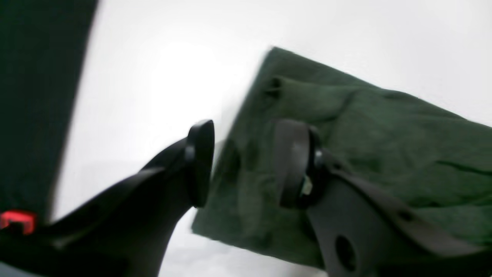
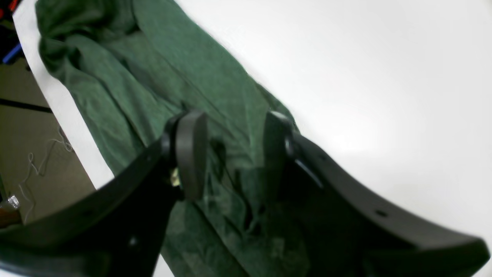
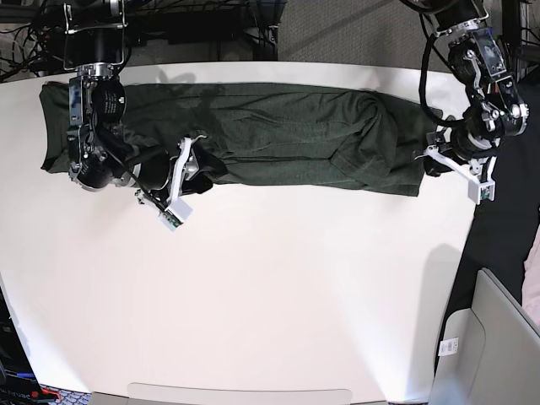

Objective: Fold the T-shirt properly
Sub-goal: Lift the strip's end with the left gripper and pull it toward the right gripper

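Table: big white tabletop (image 3: pixel 278 321), and it's the landmark for everything below.

Shirt: the dark olive-green long-sleeved knit T-shirt (image 3: pixel 278 126) lies folded into one long band along the table's far edge, running nearly from one side edge to the other.

Right arm: the black right gripper (image 3: pixel 187 173) hovers well above the shirt's near edge, toward the table's left end in the base view.

Right gripper state: fingers spread with a clear gap. Its own camera shows green fabric under and between the pads (image 2: pixel 190 154), but nothing is pinched as far as I can tell.

Left arm: the black left gripper (image 3: pixel 439 156) is at the shirt's other end, by the table's right edge in the base view.

Left gripper state: jaws apart. One pad (image 1: pixel 294 161) is over the cloth and the other is over bare white table, so it straddles the shirt's short end (image 1: pixel 246 127) without clamping it.

Only in base view: the full length of the band and both arms at once.

Only in wrist views: the pad gaps, plus the wrinkles and layered folds (image 2: pixel 115 77) near the right gripper. The left wrist shot is pretty blurry.
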Robot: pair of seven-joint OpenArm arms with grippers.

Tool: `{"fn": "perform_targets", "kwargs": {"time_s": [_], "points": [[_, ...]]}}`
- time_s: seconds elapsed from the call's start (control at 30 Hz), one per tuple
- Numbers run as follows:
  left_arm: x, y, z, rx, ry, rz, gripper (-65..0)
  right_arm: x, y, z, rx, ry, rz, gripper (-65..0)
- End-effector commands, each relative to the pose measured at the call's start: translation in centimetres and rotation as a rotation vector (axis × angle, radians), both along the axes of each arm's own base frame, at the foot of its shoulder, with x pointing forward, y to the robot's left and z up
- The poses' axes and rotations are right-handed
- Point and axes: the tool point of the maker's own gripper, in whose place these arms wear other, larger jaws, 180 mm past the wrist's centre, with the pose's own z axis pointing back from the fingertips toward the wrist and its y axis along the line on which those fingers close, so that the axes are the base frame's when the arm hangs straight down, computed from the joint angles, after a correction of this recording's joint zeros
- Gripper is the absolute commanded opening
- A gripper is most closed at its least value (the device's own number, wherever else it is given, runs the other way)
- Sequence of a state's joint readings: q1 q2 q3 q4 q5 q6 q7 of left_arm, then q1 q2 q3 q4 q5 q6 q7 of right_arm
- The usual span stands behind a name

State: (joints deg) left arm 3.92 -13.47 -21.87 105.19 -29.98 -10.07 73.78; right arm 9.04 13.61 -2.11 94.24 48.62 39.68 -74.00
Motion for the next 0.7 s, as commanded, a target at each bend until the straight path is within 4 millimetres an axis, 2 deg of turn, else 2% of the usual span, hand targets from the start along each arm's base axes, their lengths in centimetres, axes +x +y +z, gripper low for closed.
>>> {"fn": "perform_targets", "kwargs": {"time_s": [0.0,0.2,0.33,0.5,0.67], "points": [[0.0,0.2,0.0,-0.005,0.016,-0.004,-38.2,1.0,0.4,2.2,0.035,-0.071,0.008,-40.2],[-0.4,-0.2,-0.9,-0.016,0.045,-0.050,-31.6,1.0,-0.1,2.5,0.012,-0.090,0.011,-40.2],[-0.4,-0.2,-1.1,-0.014,0.043,-0.056,-31.3,1.0,-0.1,2.6,0.013,-0.090,0.012,-40.2],[-0.7,0.0,-3.5,-0.063,0.102,-0.029,-31.3,1.0,-0.1,2.6,0.016,-0.090,0.012,-40.2],[-0.7,0.0,-3.9,-0.071,0.103,-0.024,-31.3,0.7,-0.5,2.3,0.012,-0.080,0.005,-40.2]]}}
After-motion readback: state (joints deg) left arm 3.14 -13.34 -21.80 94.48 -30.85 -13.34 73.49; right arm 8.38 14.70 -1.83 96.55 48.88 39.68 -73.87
